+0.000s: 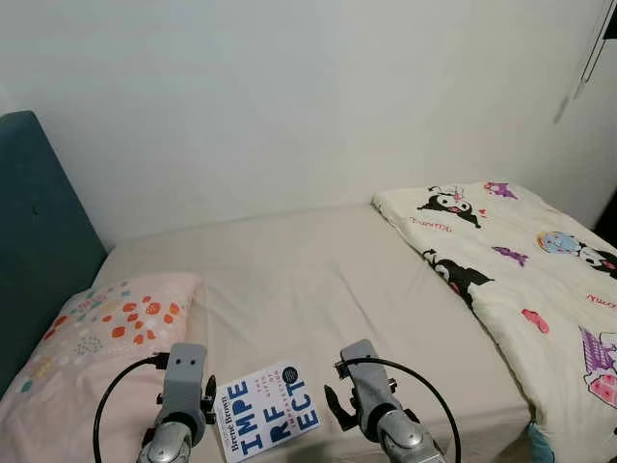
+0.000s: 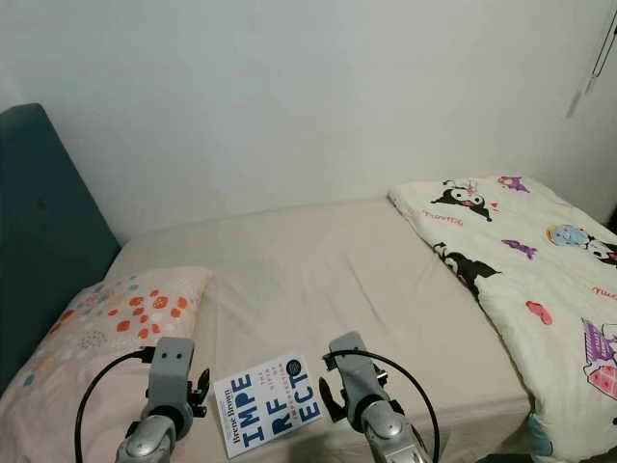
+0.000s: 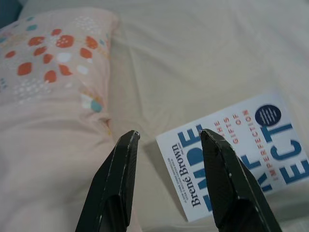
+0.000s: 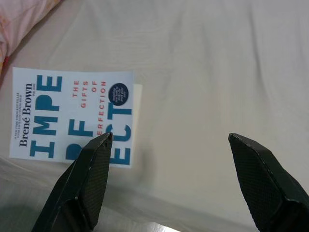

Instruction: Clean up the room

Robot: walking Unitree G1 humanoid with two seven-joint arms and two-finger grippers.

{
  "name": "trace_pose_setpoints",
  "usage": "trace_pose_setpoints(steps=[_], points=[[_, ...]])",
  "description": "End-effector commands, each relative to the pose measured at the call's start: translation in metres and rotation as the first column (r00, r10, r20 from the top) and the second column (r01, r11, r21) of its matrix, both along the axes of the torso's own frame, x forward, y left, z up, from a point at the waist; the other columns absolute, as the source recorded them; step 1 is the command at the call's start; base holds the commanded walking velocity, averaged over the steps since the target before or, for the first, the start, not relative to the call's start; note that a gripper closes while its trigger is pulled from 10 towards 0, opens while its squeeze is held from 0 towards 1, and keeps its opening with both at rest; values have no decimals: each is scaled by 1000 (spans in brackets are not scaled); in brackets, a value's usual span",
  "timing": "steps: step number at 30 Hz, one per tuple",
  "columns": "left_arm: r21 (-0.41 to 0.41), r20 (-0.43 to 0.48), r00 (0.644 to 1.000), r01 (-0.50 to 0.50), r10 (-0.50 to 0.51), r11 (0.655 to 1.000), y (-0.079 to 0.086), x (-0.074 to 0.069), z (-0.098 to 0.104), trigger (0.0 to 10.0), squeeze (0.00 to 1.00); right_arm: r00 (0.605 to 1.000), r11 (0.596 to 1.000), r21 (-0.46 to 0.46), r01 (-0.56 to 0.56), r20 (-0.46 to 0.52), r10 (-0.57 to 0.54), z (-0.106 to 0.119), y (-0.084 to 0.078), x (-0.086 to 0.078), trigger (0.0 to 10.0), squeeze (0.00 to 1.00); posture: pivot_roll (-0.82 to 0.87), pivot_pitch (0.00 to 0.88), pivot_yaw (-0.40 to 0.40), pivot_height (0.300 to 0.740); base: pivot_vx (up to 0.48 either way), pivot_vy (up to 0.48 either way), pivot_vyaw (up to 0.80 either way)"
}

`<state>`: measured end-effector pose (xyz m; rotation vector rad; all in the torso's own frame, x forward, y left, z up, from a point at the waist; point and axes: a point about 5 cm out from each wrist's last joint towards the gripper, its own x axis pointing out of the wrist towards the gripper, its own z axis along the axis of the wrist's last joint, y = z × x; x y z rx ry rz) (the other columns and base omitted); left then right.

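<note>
Both claws hover low over the near edge of a bed [image 1: 318,280]. Between them a book [image 1: 268,409] lies flat, cover up, long axis slanting from near-left to far-right. Left claw [image 3: 169,140] hangs spread above its spine corner, beside a pillow [image 1: 106,328]. Right claw [image 4: 169,140] gapes wider, the book under its left finger. Likely next: closing on the book, which needs an edge lifted.

Home bedroom, bed [image 1: 318,280] with cream sheet against a plain white wall [image 1: 289,96], teal padded headboard [image 1: 39,241] at left, floral pillow [image 1: 87,338] near left, cartoon-print quilt [image 1: 521,280] at right
</note>
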<state>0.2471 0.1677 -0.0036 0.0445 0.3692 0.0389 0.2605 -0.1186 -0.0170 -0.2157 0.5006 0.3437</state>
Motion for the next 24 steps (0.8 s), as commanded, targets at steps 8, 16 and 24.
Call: trace_pose_setpoints(steps=[8, 16, 24], points=[[-7, -25, 998, -65, 64, 998, 1, 0, -5, 10000, 0, 999, 1000, 14, -17, 36, 16, 5, 10, 7, 10000, 0, 3, 0, -1, 740, 0, -403, 700], [3, -29, 995, -96, 96, 995, 5, 4, -4, 10000, 0, 999, 999, 25, -22, 24, 21, 3, 11, 7, 10000, 0, 6, 0, 0, 740, 0, 0, 0], [36, -19, 996, -87, 87, 996, 6, 6, -3, 10000, 0, 1000, 1000, 25, -14, 26, 13, 3, 8, 8, 10000, 0, 1, 0, 5, 740, 0, 0, 0]])
